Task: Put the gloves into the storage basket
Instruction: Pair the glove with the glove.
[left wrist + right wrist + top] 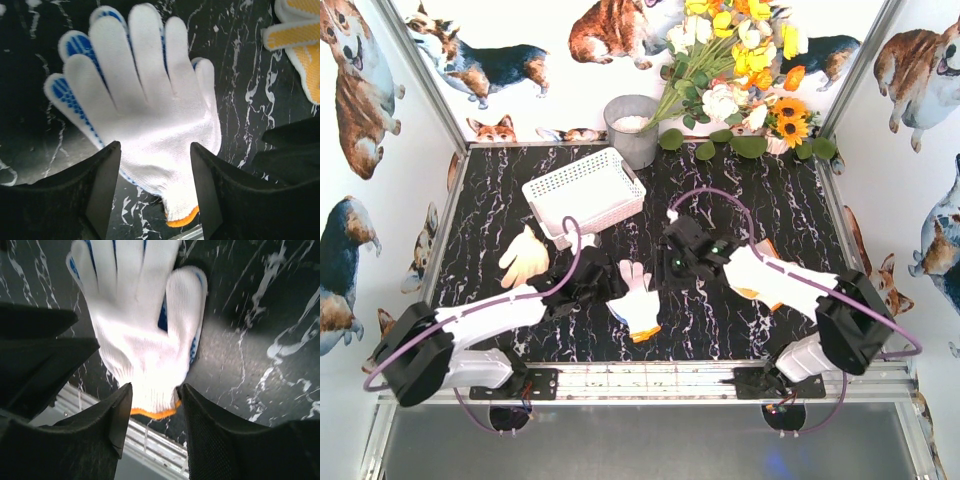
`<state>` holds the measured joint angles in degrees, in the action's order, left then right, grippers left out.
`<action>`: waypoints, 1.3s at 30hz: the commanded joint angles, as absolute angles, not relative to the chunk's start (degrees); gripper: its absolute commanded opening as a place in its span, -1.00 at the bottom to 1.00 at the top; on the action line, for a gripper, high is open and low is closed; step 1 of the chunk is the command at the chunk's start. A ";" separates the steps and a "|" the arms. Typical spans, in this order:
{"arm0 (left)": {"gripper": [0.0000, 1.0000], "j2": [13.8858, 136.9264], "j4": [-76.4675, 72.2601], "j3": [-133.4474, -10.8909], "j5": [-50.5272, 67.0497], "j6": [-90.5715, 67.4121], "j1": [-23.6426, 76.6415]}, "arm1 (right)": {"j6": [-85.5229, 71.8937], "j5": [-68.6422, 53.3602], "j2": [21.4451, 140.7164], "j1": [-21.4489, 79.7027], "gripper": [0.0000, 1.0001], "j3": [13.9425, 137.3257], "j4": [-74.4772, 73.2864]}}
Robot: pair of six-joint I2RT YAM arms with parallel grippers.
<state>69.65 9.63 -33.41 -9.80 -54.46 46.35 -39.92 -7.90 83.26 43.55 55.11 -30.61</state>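
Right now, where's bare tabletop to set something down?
Bare: far right between flowers and right arm; strip left of the basket. Crowded: centre, left tool and right tool at the white glove, yellow glove beside.

A grey pot stands at the back of the black marbled table, beside a yellow-and-white bouquet; corgi-print walls surround it.

Glove of white knitted cloth, blue-dotted beneath and orange-hemmed, is shown on a black marbled tabletop, seemingly glossy; the latticed basket is rendered in white plastic.
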 commanded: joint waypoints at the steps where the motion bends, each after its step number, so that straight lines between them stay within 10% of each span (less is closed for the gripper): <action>1: -0.03 74.01 4.33 -35.40 -4.17 -52.73 46.05 | -46.30 -15.34 81.05 43.90 -0.11 48.24 -20.42; 16: -0.40 79.42 6.41 -33.07 1.13 -59.39 47.99 | -49.22 -17.21 84.49 47.02 -0.43 42.20 -13.94; 26: 0.26 69.71 17.54 -39.87 -4.99 -57.13 45.37 | -44.38 -9.31 74.93 46.93 -0.33 41.95 -26.77; 39: 0.11 75.23 18.73 -40.79 0.33 -47.21 30.68 | -44.36 4.15 80.78 60.41 -0.27 52.35 -32.87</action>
<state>73.63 17.34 -40.18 -1.72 -51.75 33.71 -46.74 -9.06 76.84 52.80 42.70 -26.72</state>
